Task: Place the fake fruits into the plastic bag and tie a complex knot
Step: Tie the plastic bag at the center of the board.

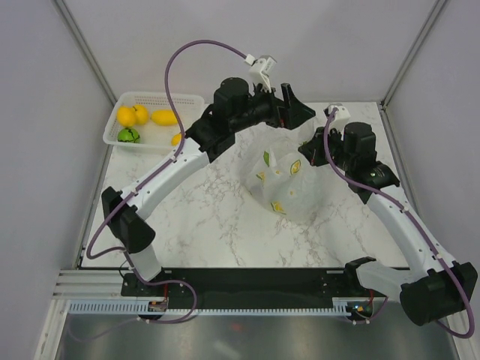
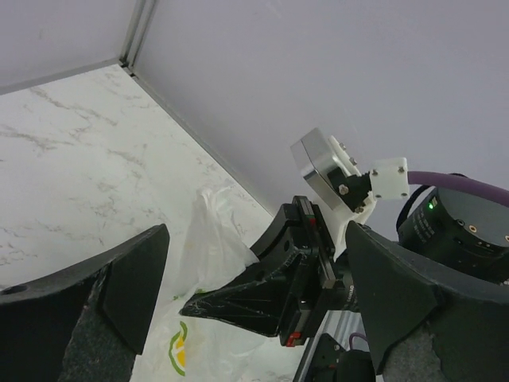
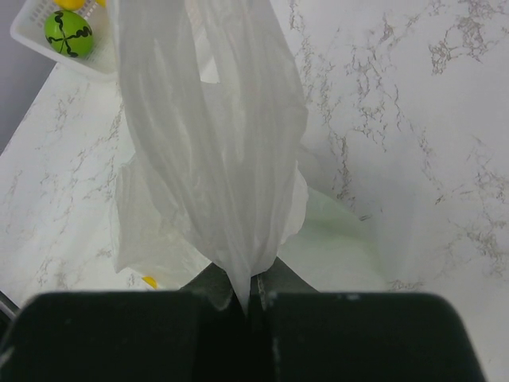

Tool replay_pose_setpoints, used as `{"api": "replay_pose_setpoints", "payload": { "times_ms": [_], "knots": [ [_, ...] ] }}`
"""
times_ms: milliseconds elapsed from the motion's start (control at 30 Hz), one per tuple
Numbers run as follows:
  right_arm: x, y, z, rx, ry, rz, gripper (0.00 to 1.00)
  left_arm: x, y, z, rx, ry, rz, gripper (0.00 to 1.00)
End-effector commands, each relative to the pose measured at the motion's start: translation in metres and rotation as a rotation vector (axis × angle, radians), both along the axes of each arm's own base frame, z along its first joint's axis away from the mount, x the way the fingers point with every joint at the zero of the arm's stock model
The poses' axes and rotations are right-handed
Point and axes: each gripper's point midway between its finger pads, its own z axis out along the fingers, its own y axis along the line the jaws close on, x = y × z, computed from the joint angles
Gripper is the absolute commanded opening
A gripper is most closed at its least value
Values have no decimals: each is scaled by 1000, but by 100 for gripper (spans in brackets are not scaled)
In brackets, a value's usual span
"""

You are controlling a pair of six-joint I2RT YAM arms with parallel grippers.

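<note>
Top external: centre-right on the white marbled table (image 1: 202,217), the translucent lemon-printed plastic bag (image 1: 289,187) is pinched by the right gripper (image 3: 250,288); the white perforated basket (image 1: 161,96) is occupied by glossy yellow and green fruits (image 1: 139,115); the left gripper (image 2: 256,239) is spread wide.

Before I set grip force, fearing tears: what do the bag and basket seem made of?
Plastic bag: thin translucent white film, likely plastic; it hangs in soft folds and light passes through. Basket: rigid white plastic, probably; its perforated walls hold shape.
</note>
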Motion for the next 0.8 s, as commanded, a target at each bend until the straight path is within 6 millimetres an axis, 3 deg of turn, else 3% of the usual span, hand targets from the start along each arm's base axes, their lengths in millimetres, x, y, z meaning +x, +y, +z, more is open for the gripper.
{"api": "replay_pose_setpoints", "payload": {
  "times_ms": [0,33,67,100,133,233,467,700,767],
  "knots": [
    [6,3,24,15,-61,11,0,8,1,4,93,-64,59,99],
    [6,3,26,17,-64,15,0,9,-1,15,94,-79,76,99],
    [6,3,26,17,-64,15,0,10,-4,10,115,-75,75,100],
    [7,4,26,19,-62,16,0,13,-10,-8,157,-44,74,100],
    [7,4,27,20,-64,16,0,16,-9,0,152,-51,93,100],
    [6,4,30,22,-70,18,0,23,-12,-7,180,-44,125,100],
    [5,4,29,25,-68,18,0,32,-12,-15,205,-32,162,80],
    [5,4,26,23,-60,18,0,29,-30,-24,203,-10,101,78],
    [5,3,25,22,-59,14,0,27,-32,-28,210,-5,83,70]
  ]
}}
